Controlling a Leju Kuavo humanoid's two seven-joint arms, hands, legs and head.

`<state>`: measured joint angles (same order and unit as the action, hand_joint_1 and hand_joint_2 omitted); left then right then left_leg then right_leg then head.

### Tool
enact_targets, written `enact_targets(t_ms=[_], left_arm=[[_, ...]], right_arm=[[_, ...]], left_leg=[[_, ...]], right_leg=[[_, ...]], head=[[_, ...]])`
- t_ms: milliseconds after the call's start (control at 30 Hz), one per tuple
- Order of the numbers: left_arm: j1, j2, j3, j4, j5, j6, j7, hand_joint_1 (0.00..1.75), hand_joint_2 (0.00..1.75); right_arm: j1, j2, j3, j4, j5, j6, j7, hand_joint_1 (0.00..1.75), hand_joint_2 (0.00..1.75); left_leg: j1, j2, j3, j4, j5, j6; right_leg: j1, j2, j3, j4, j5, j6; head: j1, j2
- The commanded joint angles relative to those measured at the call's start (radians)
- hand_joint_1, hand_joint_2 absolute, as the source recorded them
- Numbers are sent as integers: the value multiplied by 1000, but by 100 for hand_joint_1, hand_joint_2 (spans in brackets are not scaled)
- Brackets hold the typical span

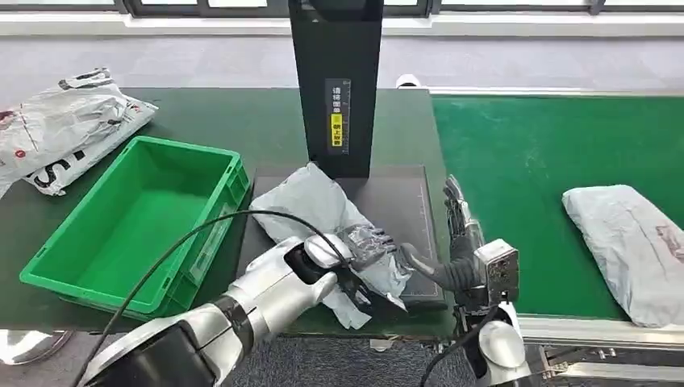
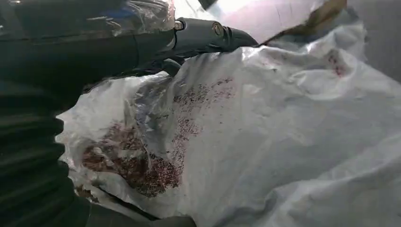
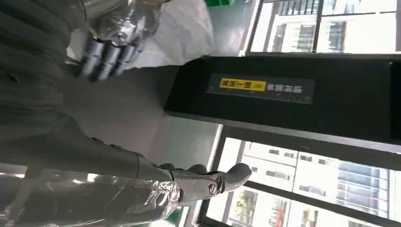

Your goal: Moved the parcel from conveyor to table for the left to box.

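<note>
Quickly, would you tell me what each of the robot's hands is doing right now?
Left hand: open over the grey parcel lying on the dark mat.
Right hand: open, fingers extended, holding nothing, beside the mat.

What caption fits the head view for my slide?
Left robot hand open over the grey parcel on the dark pad beside the green crate.
</note>
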<state>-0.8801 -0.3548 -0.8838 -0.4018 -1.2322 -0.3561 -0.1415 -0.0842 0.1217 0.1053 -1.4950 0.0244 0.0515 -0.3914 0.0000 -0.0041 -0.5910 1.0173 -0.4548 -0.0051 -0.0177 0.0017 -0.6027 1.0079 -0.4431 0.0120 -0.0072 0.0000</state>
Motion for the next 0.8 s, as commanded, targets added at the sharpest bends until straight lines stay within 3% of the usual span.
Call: enact_targets(t_ms=[33,300,333,367,400,800], left_arm=[[-28,32,-89,150,0,-61,-27,0,175],[-50,43,-76,146,-3,-127,-80,0,175],[-59,48,-77,145,-9,-113,-89,14,175],[-65,50,-93,144,-28,-97,-87,65,175],[-71,47,-97,147,-35,-88,-88,175,175],[-87,42,-102,148,-55,-42,-72,175,175]], right_arm=[[-84,35,-78,127,4,1,-7,0,175],[-147,8,-45,237,-18,-3,-43,0,175],[-181,-9,-35,302,-29,-8,-75,0,175],[-192,-20,-32,329,-42,-15,-92,0,175],[-199,-28,-28,348,-54,-19,-106,0,175],[-217,-53,-8,391,-101,-46,-134,0,175]], left_leg=[[1,5,6,-5,2,-1],[2,6,8,-5,2,-1],[1,6,8,-3,1,-1],[1,6,8,-4,2,-2],[2,5,9,-3,1,-2],[1,2,9,-2,2,-2]], right_leg=[[1,5,4,-5,3,-2],[2,5,6,-5,4,-2],[2,5,7,-3,3,-1],[2,5,7,-4,4,-2],[2,5,7,-3,3,-2],[1,3,8,-2,2,-2]], head=[[0,0],[0,0],[0,0],[0,0],[0,0],[0,0]])
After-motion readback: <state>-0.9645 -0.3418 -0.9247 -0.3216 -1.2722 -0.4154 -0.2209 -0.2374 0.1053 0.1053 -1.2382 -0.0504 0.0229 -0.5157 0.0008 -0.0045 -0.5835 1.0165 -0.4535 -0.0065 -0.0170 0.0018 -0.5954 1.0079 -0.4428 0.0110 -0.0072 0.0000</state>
